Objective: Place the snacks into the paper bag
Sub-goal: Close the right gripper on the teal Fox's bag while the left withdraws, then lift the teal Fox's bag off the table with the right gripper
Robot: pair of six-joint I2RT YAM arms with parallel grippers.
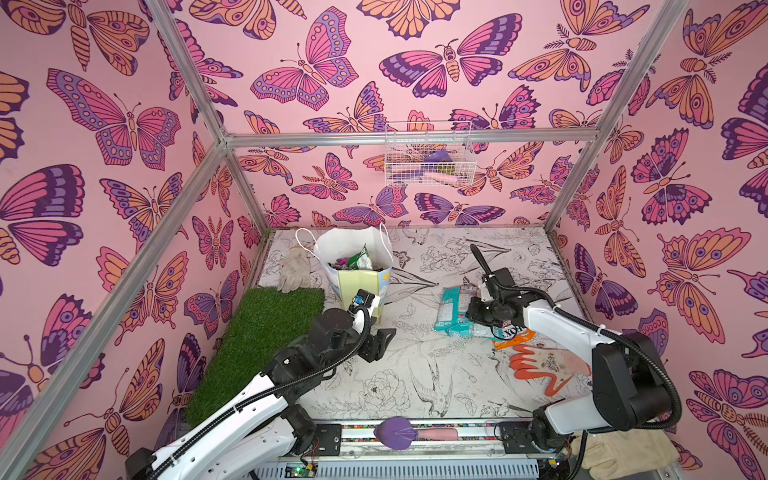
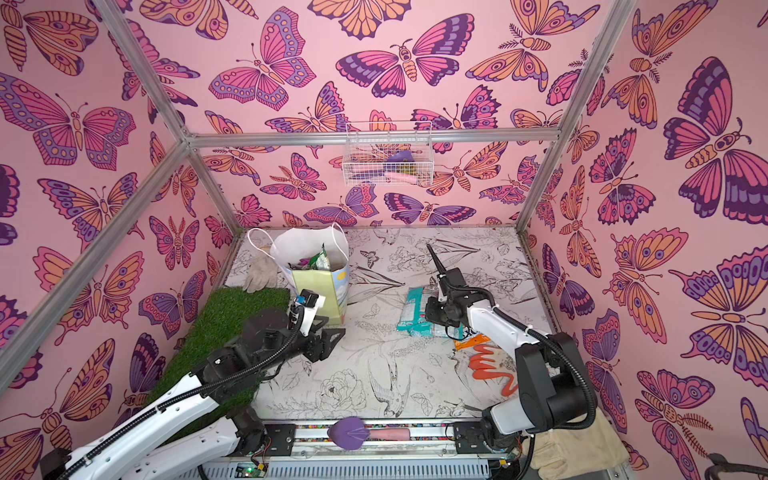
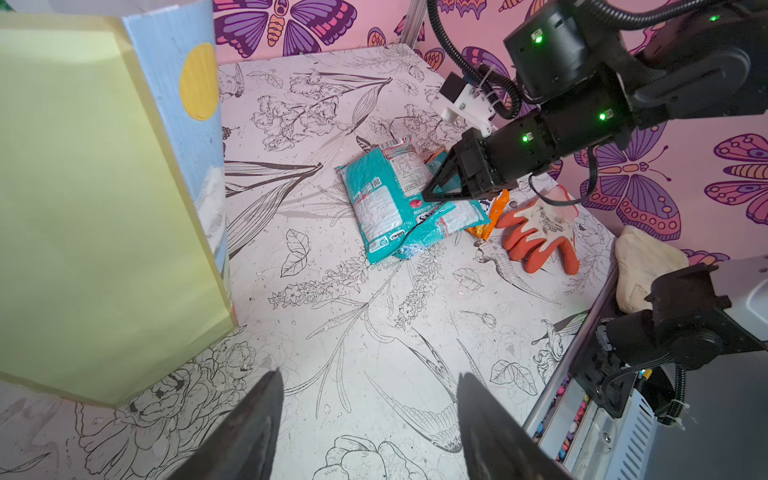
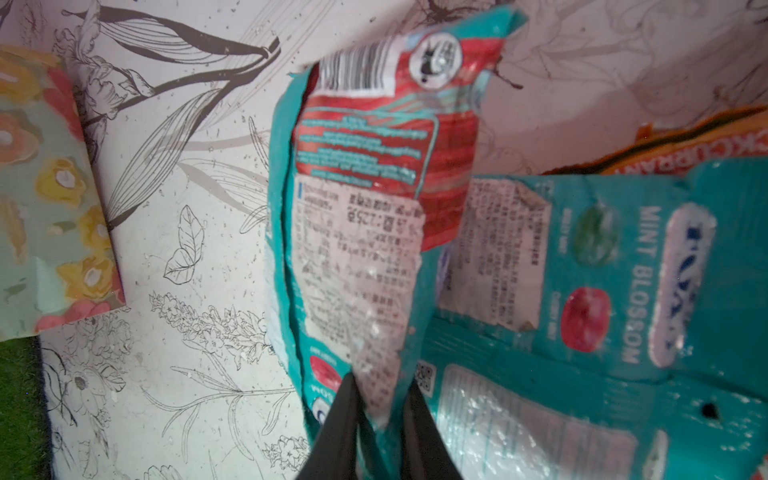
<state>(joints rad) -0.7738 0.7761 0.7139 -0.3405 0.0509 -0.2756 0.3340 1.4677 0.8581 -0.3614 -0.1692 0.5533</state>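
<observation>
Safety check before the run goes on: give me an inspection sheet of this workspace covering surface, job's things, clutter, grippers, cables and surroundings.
Surface: printed table, speckled with crumbs; grass mat at its left.
Job's things: paper bag upright, holding snacks; two teal packets overlapping on the table; orange packet partly under them.
Clutter: orange-and-grey glove beside the packets; grey-white glove beside the bag.
Grippers: left gripper open, empty, near the bag; right gripper closed on the upper teal packet.
Cables: black conduit along each arm.
Surroundings: butterfly walls; wire basket on the back wall.
</observation>
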